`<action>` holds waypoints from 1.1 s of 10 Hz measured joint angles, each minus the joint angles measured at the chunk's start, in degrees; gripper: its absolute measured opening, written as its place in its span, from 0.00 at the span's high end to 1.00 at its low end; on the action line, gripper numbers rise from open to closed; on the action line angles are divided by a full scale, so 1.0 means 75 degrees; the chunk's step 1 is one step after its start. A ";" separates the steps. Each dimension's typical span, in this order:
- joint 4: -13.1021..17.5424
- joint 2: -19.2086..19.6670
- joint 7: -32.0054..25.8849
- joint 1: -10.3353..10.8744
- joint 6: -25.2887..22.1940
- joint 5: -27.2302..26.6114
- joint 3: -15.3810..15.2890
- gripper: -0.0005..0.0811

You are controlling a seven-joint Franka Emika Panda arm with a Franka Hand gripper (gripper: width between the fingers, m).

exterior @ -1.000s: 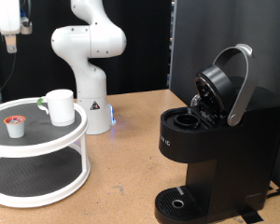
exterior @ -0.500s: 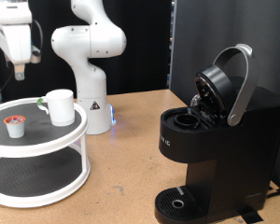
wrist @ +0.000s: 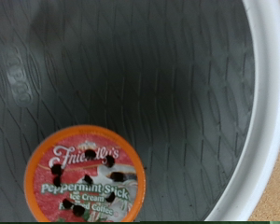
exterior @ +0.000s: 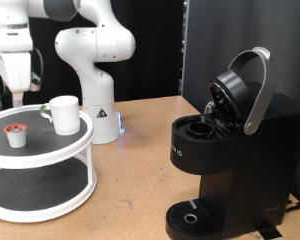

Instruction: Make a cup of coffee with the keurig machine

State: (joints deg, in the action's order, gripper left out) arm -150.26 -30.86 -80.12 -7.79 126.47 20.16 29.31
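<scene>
The work stands at fetching the pod. The gripper [exterior: 17, 97] hangs above the top shelf of the white two-tier stand [exterior: 50, 190] at the exterior view's left, nearly over the pod [exterior: 16, 134]. How wide the jaws stand cannot be told: the exterior view shows the fingertips only as a small pale shape, and the wrist view shows no fingers at all. Nothing is seen between them, so the pod is not held.

The pod sits below the jaws on the ribbed grey mat. In the wrist view it [wrist: 85, 175] lies off the centre of the picture, so judging by that, a grasp would call for the jaws to line up over it before going down around its rim.

The cup [exterior: 62, 114] stands on the same shelf, just beside the pod and a little off to the side of the jaws towards the exterior view's right, untouched. The keurig [exterior: 230, 150] is well apart from the jaws, on the table [exterior: 130, 190] at the exterior view's right. Its lid is up and the pod chamber is open and looks empty; no cup stands on its drip tray.

The pod's orange-rimmed foil reads "Friendly's" in white script, then "Peppermint Stick" and "Ice Cream"; the smaller line beneath is too blurred to be sure of. Pale letters on the machine's front show only in part.
</scene>
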 joint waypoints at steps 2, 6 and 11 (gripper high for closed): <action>-0.0161 0.0310 0.0000 -0.0011 0.0552 0.0159 0.0147 0.01; -0.0358 0.0742 -0.0375 -0.0014 0.1056 0.0306 0.0331 0.01; -0.0861 0.0753 -0.0653 -0.0014 0.1765 0.0298 0.0586 0.01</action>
State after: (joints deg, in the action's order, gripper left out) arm -156.72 -25.22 -85.01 -7.89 139.71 22.40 33.70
